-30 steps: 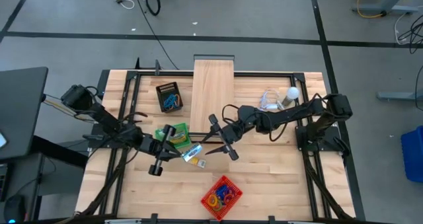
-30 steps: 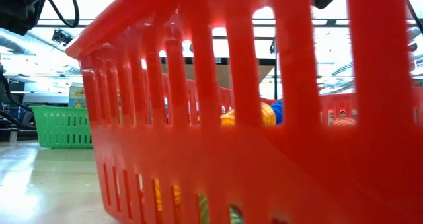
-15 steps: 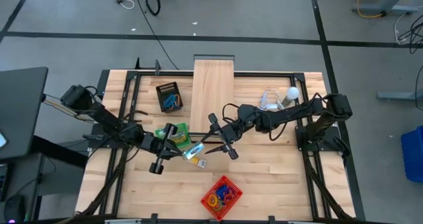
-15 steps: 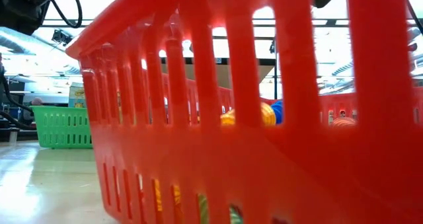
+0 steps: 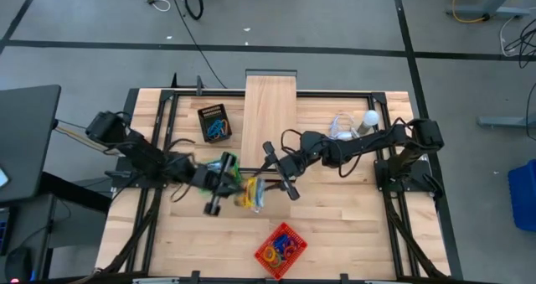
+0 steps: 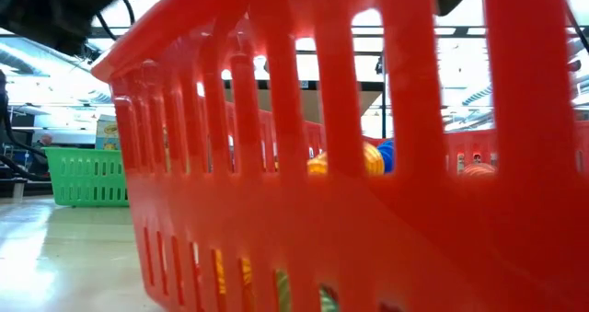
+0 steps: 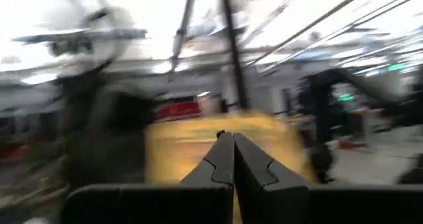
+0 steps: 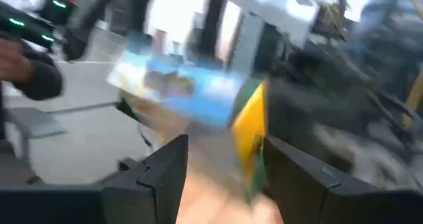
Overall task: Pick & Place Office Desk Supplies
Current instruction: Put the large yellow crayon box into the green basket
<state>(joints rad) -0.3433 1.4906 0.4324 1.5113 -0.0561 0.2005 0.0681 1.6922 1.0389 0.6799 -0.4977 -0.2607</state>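
A crayon box [image 5: 254,192] shows yellow near the table's middle. In the right wrist view it [image 8: 192,92] has a blue face and a yellow edge. My left gripper [image 5: 239,188] reaches it from the table's left, fingers shut [image 7: 225,139], with the yellow box [image 7: 178,145] right behind them. My right gripper [image 5: 279,172] is open just right of the box, and its fingers [image 8: 225,145] stand on either side without touching. Coloured loops lie in a red basket [image 5: 280,249] and in a small black box [image 5: 215,122]. My left gripper is shut on the crayon box at its left end [image 7: 198,151], coming level from the table's left. Its own fingers hide the exact place of contact. The box stands turned on edge, yellow side up. It is clear of the table.
A green basket [image 5: 229,162] sits partly under my left arm. The long pale wooden box [image 5: 270,116] lies at the far middle, with the white bulb [image 5: 369,117] and its cable at the far right. The red basket's wall [image 6: 368,211] fills the low view, and the green basket [image 6: 87,176] shows behind it.
My left gripper has moved fast toward the table's right, toward my right gripper, taking the crayon box along. The box was held flat with its blue-white face up. It now stands turned, showing yellow, between my right gripper's open fingers.
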